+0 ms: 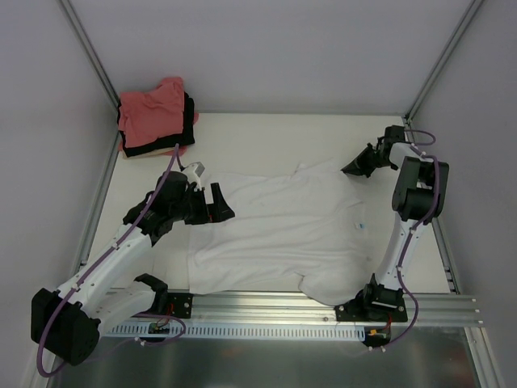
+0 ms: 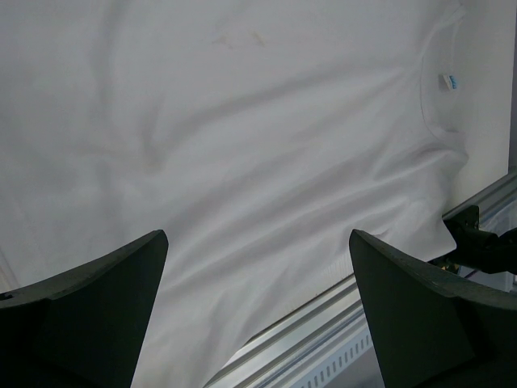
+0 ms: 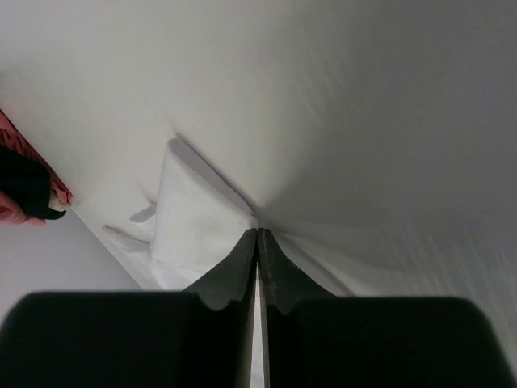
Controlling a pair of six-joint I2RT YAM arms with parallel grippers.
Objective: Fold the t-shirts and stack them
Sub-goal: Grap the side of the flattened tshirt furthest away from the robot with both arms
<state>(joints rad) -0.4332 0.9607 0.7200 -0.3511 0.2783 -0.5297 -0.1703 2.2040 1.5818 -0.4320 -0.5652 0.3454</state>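
The white t-shirt lying between the two sets of jaws is soft, matt, fine-knit cloth with shallow creases. Its neck label looks like a small woven tab. The left jaws are matt black plastic with a faintly grainy face. The right jaws are the same dull dark plastic, pinched on a fold of the white cloth. Beyond the left jaws, the salmon-pink t-shirt and black t-shirt are matt, softly rumpled cloth. The surface is smooth, matt off-white. Behind the jaws, the rail is ribbed silvery metal with a slight sheen.
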